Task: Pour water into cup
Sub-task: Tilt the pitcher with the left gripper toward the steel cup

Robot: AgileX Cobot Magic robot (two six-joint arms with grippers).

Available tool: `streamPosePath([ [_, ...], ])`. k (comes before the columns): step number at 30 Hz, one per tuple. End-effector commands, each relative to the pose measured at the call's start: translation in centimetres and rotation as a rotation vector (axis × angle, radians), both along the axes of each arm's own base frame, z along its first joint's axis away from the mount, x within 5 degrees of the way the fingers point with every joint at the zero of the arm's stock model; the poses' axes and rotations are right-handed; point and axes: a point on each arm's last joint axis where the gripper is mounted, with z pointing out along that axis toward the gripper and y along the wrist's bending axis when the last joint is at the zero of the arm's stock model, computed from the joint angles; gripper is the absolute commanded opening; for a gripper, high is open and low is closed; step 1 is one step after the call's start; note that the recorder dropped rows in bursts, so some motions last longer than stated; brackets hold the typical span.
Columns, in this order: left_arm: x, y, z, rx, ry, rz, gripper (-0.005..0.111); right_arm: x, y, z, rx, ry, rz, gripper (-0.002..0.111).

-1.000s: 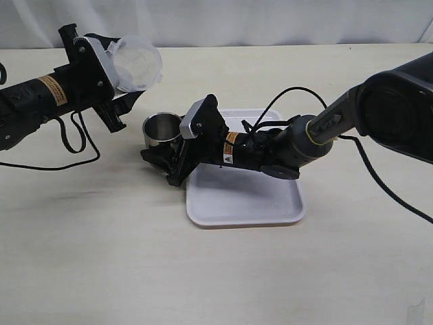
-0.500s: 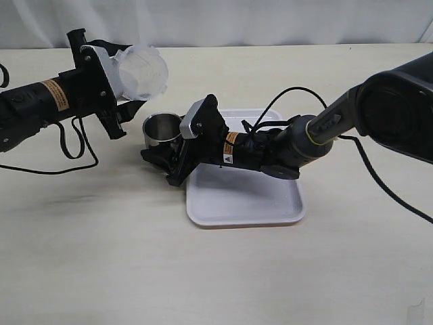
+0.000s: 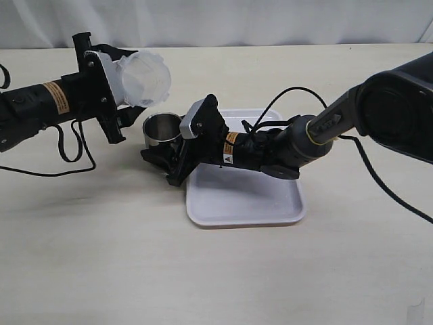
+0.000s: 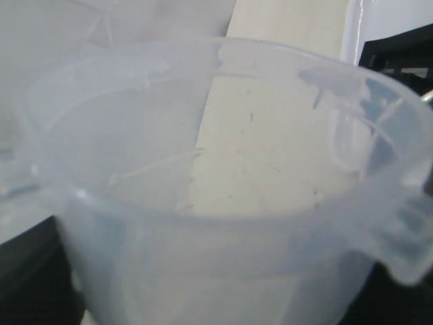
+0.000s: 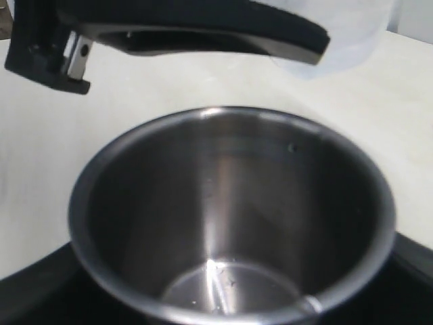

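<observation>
Item 1. Tabletop [image 3: 101,257]: pale, plain, carrying everything listed below.

Item 2. White plastic tray [image 3: 243,203]: rectangular with rounded corners, flat on the tabletop. My right arm lay low across it.

Item 3. Translucent plastic container [image 3: 143,80]: raised off the tabletop and tipped part way, with its open mouth above the cup and a little to that cup's left. My left hand [image 3: 125,81] was clamped on its wall. In the left wrist view the container [image 4: 223,203] filled the frame.

Item 4. Stainless-steel cup [image 3: 162,128]: upright, just beside the tray's left far corner. My right hand [image 3: 161,150] was closed around its lower wall, a finger on each side. In the right wrist view the cup [image 5: 230,217] showed a shiny inside; whether it held water, I could not tell.
</observation>
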Motion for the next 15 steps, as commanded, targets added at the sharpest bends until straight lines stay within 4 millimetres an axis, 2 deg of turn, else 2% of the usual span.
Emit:
streamPosePath([
  [1, -0.09, -0.15, 0.55, -0.011, -0.035, -0.018, 0.000, -0.08, -0.14, -0.28, -0.036, 0.010, -0.005, 0.004],
  [15, -0.05, -0.02, 0.34, 0.082, -0.087, -0.036, 0.000, -0.08, -0.14, -0.28, -0.036, 0.010, -0.005, 0.004],
])
